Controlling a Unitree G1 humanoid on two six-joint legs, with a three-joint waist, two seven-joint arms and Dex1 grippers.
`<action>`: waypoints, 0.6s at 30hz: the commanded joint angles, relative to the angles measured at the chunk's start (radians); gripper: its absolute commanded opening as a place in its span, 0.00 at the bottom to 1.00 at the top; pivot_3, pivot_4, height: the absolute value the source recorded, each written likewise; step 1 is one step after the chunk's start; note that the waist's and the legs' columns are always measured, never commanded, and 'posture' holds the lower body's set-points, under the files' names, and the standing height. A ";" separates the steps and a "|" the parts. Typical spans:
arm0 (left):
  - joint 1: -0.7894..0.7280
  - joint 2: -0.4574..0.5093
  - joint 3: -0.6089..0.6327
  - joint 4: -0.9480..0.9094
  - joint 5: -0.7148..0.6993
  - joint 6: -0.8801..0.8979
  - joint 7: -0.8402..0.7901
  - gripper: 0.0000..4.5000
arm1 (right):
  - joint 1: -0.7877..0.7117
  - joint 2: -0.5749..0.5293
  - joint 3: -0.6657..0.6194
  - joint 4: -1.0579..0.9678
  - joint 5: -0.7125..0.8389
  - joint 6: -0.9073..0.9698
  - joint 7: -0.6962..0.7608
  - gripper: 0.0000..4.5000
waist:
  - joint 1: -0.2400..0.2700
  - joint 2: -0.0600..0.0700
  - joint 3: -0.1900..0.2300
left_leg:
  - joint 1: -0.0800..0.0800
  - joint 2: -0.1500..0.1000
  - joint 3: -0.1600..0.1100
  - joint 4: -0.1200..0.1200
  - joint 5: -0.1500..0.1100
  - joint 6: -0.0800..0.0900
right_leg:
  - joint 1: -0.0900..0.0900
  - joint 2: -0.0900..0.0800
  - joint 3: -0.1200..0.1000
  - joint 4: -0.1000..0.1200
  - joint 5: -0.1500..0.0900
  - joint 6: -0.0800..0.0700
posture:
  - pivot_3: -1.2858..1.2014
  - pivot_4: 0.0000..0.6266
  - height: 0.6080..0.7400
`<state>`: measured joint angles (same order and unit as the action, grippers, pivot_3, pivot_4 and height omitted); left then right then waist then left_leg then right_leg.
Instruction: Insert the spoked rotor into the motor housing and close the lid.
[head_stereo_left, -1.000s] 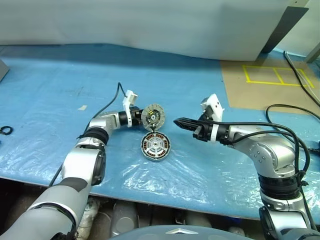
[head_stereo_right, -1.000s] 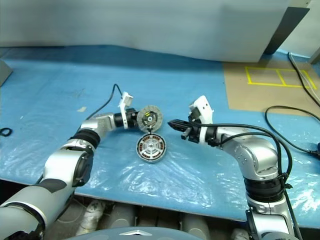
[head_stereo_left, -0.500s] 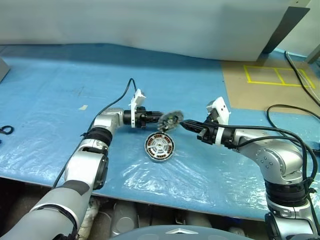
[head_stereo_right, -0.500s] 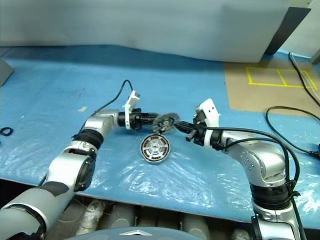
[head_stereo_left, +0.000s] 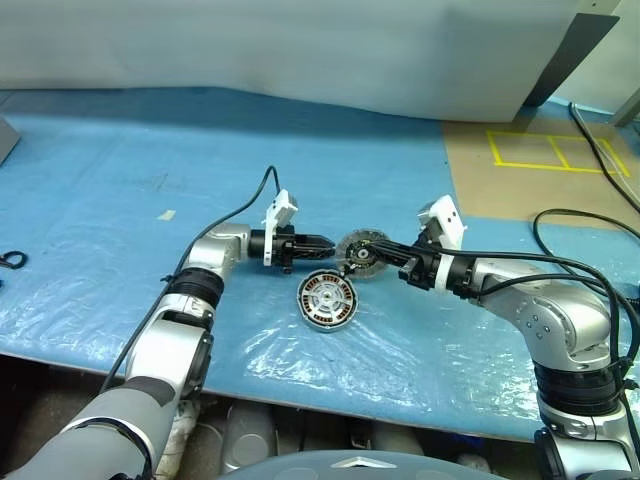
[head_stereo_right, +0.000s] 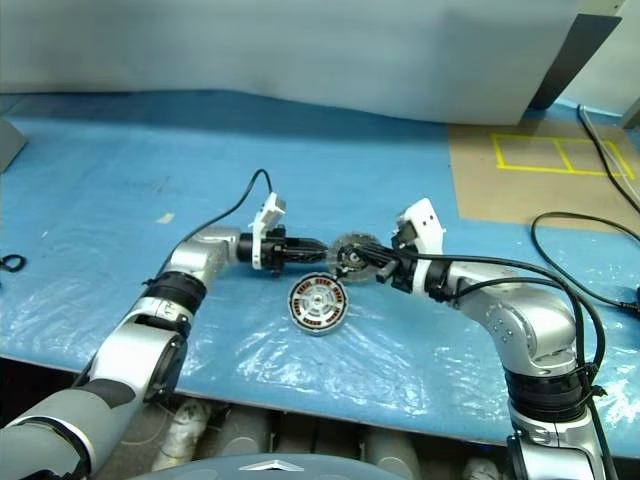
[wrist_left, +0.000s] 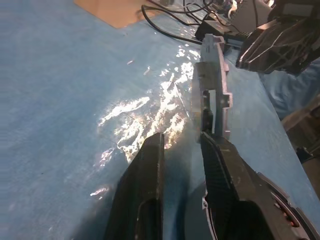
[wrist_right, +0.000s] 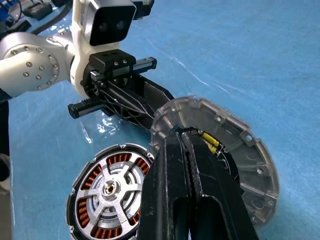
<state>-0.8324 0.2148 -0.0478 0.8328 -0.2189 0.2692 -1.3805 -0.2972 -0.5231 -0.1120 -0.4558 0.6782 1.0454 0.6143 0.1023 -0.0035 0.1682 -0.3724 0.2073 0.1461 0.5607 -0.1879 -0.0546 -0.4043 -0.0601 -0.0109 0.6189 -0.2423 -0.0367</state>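
Round gray motor housing (head_stereo_left: 327, 299), copper windings inside, spoked rotor (wrist_right: 110, 186) seated, rests on blue-sheeted desk (head_stereo_left: 120, 200). Round gray lid (head_stereo_left: 360, 251) stands tilted open above. Left gripper (head_stereo_left: 325, 243) jaws parted beside lid rim; right gripper (head_stereo_left: 365, 256) jaws clenched, pressing lid's pale face. Advice: push lid down evenly over housing, keep housing from sliding.

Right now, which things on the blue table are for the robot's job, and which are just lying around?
For the job:
- motor cup
- spoked wheel, sitting inside the cup
- lid, standing up on edge

Just lying about:
- scrap of tape
- black cable
- yellow tape square
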 joint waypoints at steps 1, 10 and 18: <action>-0.002 0.016 0.033 -0.017 -0.026 -0.001 0.032 0.27 | 0.000 -0.034 -0.054 -0.063 0.081 0.005 0.035 0.00 | 0.000 0.000 0.000 | 0.000 0.000 0.000 0.000 0.000 0.000 | 0.000 0.000 0.000 0.000 0.000 0.000 | 0.52 0.24 1.00; 0.039 0.043 0.063 -0.106 -0.067 0.049 0.061 0.27 | 0.149 -0.258 -0.005 0.001 -0.061 -0.123 0.108 0.00 | 0.009 -0.001 0.000 | 0.000 0.000 0.000 0.000 0.000 0.000 | 0.002 0.000 -0.001 -0.002 0.000 0.000 | 0.52 0.24 1.00; 0.195 0.114 0.054 -0.427 -0.159 0.227 0.066 0.27 | 0.165 -0.119 -0.025 0.192 -0.144 -0.234 -0.006 0.00 | -0.008 0.000 0.001 | 0.001 0.001 0.000 0.000 0.000 0.000 | 0.001 0.000 0.000 -0.002 -0.001 -0.001 | 0.52 0.24 1.00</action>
<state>-0.6443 0.3097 -0.0033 0.4770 -0.3429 0.4619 -1.3141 -0.1259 -0.6584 -0.1338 -0.2512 0.5415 0.8435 0.6260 0.0945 -0.0033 0.1687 -0.3709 0.2085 0.1467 0.5604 -0.1880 -0.0545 -0.4031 -0.0597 -0.0113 0.6173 -0.2434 -0.0384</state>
